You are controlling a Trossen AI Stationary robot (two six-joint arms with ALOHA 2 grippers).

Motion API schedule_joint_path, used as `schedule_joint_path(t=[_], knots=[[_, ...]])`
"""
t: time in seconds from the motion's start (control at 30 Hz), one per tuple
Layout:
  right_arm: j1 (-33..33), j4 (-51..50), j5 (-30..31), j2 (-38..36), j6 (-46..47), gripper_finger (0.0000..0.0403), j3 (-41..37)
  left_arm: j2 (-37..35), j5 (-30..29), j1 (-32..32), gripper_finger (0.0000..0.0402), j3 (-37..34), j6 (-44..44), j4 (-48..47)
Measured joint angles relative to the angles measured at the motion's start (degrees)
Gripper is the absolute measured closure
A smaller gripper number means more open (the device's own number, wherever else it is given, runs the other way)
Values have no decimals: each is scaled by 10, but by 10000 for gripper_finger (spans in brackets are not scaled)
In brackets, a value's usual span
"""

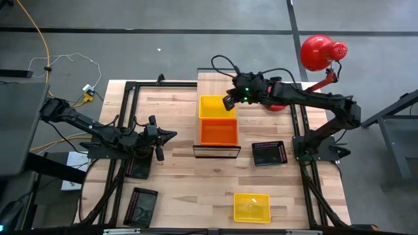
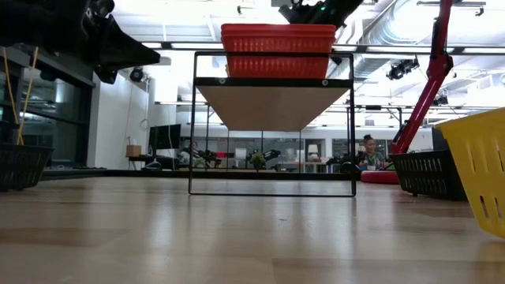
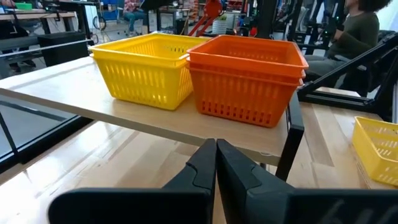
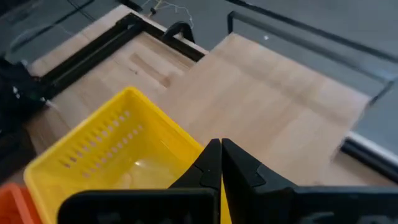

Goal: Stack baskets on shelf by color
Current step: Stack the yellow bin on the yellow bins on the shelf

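The shelf stands mid-table, its far end bare. On it sit a yellow basket in the middle and two nested orange baskets at the near end, all resting on their bottoms. My right gripper is shut and sits over the yellow basket's far right rim. My left gripper is shut and hovers left of the shelf, pointing at the orange stack. On the table lie a yellow basket and a black basket. My right gripper points down from the far right over the yellow basket's rim corner. Its own fingers cover that spot, so I cannot tell whether it touches the rim. My left gripper touches nothing.
Two more black baskets lie at the table's left side, under and near my left arm. A red lamp stands on the table near the far right corner. Bare wood lies between the shelf and the near yellow basket. A person sits in the room behind.
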Motion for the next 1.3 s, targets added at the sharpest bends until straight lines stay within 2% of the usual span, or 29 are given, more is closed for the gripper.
schedule_joint_path(t=[0.1, 0.23, 0.33, 0.43, 0.53, 0.67, 0.83, 0.97, 1.1, 1.2, 1.3], knots=[[14, -33, -3, -25, -30, 403, 0, 0, 17, 0, 401, 0, -11, -3], [54, -115, -12, -60, -69, 403, 0, 0, 83, 0, 401, 0, -51, -20], [96, -169, 10, -86, -71, 403, 0, 0, 107, 0, 401, 0, -64, -21], [146, -199, 55, -115, -55, 403, -11, 0, 103, -5, 401, 0, -75, -24], [194, -172, 63, -171, -33, 403, -81, 0, 80, -17, 401, 0, -75, -24], [260, -92, 64, -271, 44, 403, -230, 0, 36, -27, 401, 0, -66, -17], [358, 26, 58, -347, 169, 403, -356, 0, 38, -27, 401, 0, -60, -12], [446, 21, 81, -324, 268, 403, -360, 0, 57, -27, 401, 0, -60, -15], [522, -64, 83, -241, 373, 403, -291, 0, 59, -27, 401, 0, -60, -15], [569, -158, 61, -158, 469, 403, -224, 0, 59, -27, 401, 0, -60, -16], [603, -222, 9, -79, 574, 403, -160, 0, 58, -27, 401, 0, -60, -20]])
